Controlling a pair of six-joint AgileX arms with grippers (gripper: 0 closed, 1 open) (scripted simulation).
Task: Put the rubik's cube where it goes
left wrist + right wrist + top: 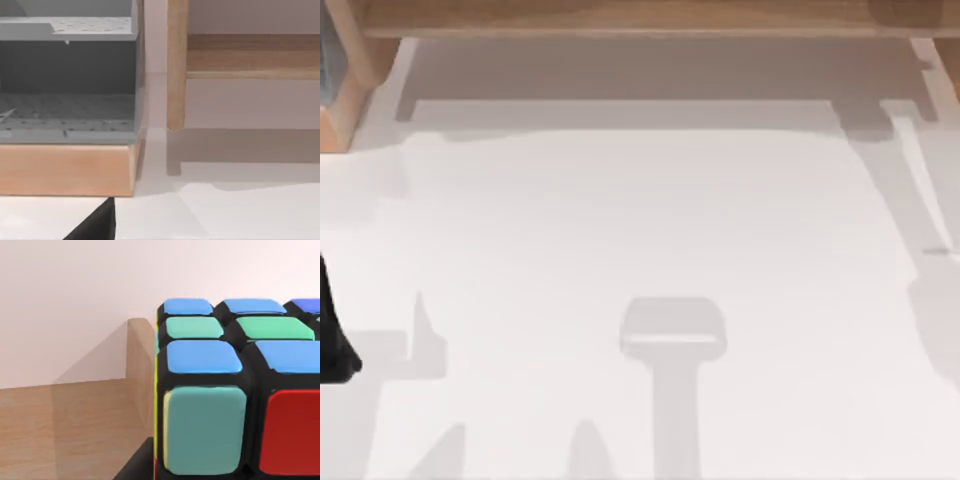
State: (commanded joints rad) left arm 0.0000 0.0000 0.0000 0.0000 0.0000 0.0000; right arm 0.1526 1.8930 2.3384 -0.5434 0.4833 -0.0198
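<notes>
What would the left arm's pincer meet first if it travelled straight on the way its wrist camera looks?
Probably the wooden base under the grey perforated rack, directly ahead across the white table. Depth is unclear, so this is a judgement.

No readable text or markings

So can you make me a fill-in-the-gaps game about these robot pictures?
1. In the right wrist view, the rubik's cube shows one big sticker coloured ____.
2. Beside the cube stands a panel made of ____.
3. In the left wrist view, the grey shelf sits on a ____ base.

Missing words: red; wood; wooden
</notes>
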